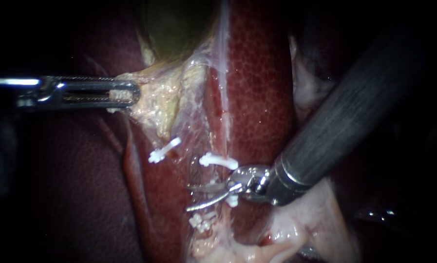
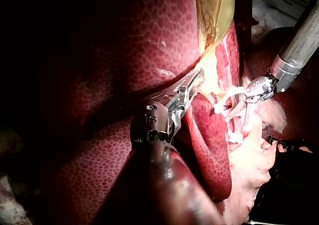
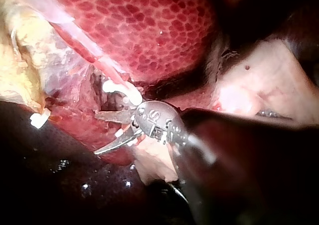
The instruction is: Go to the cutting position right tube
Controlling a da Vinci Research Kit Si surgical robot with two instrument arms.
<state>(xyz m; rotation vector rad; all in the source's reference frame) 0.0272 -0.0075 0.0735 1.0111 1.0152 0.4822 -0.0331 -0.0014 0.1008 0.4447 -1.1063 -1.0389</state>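
My right instrument [image 1: 189,197] comes in from the upper right and ends in two thin curved blades, which stand open. They straddle the right tube [image 1: 224,109], a pale pink strand, just below a white clip [image 1: 218,160] and above further clips [image 1: 201,221]. The right wrist view shows the open blades [image 3: 97,134] under that clip [image 3: 119,88]. My left instrument [image 1: 125,92] is shut on the yellowish tissue [image 1: 155,102] below the green gallbladder [image 1: 174,24] and holds it to the left. Another clip [image 1: 164,150] sits on the left tube.
Dark red mottled liver [image 1: 262,73] lies behind and right of the tubes. Pale pinkish tissue [image 1: 301,224] lies under the right instrument's shaft [image 1: 345,112]. In the left wrist view the right instrument [image 2: 246,110] works just beyond the left jaws [image 2: 192,88].
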